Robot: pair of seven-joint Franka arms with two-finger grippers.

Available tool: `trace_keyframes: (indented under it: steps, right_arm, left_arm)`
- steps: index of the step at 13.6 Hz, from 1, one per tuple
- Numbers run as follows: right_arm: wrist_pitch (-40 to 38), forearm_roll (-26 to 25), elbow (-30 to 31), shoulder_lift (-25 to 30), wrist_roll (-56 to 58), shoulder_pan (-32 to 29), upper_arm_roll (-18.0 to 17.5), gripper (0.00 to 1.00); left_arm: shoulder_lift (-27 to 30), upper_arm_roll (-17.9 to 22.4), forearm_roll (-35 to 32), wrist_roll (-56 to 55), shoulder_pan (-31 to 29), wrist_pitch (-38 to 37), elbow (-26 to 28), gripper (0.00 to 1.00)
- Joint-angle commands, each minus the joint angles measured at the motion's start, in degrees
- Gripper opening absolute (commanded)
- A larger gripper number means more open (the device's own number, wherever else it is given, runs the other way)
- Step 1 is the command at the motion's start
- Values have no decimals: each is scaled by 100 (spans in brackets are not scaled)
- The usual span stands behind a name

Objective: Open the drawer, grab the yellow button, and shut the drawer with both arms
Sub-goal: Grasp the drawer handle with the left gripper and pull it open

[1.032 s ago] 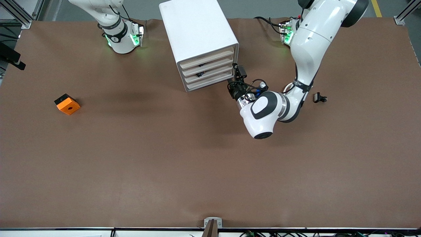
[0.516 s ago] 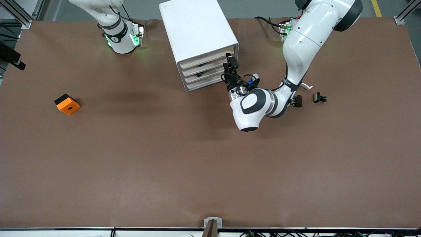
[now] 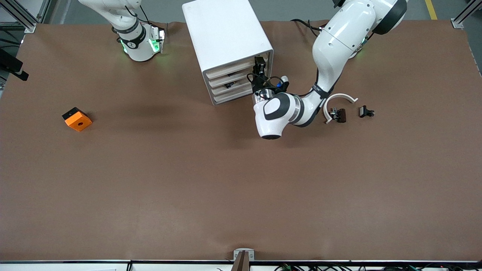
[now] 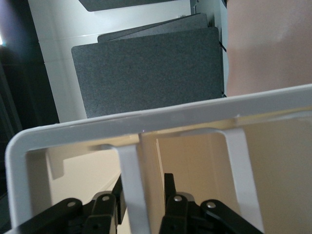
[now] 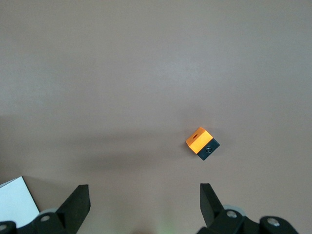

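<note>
The white cabinet (image 3: 226, 34) stands at the robots' end of the table with its stacked beige drawers (image 3: 237, 81) all pushed in. My left gripper (image 3: 259, 70) is at the top drawer, at the corner toward the left arm's end. In the left wrist view the left gripper (image 4: 144, 183) has a finger on each side of that drawer's front edge (image 4: 139, 190). The button is hidden. My right gripper (image 5: 145, 195) hangs open high over bare table and holds nothing. The right arm waits.
An orange cube with a black side (image 3: 77, 119) lies toward the right arm's end; it also shows as the orange cube (image 5: 202, 144) under the right gripper. A white arc (image 3: 340, 98) and two small dark clips (image 3: 339, 114) (image 3: 366, 111) lie beside the left arm's elbow.
The left arm swung toward the cabinet and its gripper moved across to the top drawer, its fingers drawing together. The white arc and a clip came into view.
</note>
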State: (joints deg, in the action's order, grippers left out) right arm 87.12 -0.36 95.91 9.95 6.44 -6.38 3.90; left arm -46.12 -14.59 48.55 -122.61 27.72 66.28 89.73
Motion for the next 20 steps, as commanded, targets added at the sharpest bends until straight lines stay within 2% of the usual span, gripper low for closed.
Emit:
trace_keyframes:
  steps: [1, 7, 11, 13, 15, 19, 20]
  right_arm:
    - [24, -78, -81, 51, -64, -4, -12, 100]
    - [16, -69, -231, -46, -2, 5, -12, 100]
    - [-28, -87, -363, -370, 129, -21, -12, 100]
    - [-37, -69, -371, -747, 147, -56, -3, 100]
    - [51, -104, -372, -793, 165, -30, -3, 100]
    - [341, -209, -398, -1204, 156, -56, 6, 100]
    - [350, -236, -450, -1345, 156, -65, 6, 100]
  left_arm:
    - [59, 9, 94, 44, -100, -36, 88, 1]
    - [-2, 35, 85, 71, -547, -28, 27, 0]
    - [-11, 71, 111, 62, -960, -19, -166, 2]
    - [-46, 71, 338, 53, -1346, -1, -228, 2]
    - [-64, 71, 445, 62, -1602, 69, -246, 4]
    - [-108, 185, 419, 62, -1647, 69, -360, 9]
    - [-108, 185, 402, 62, -1647, 69, -360, 25]
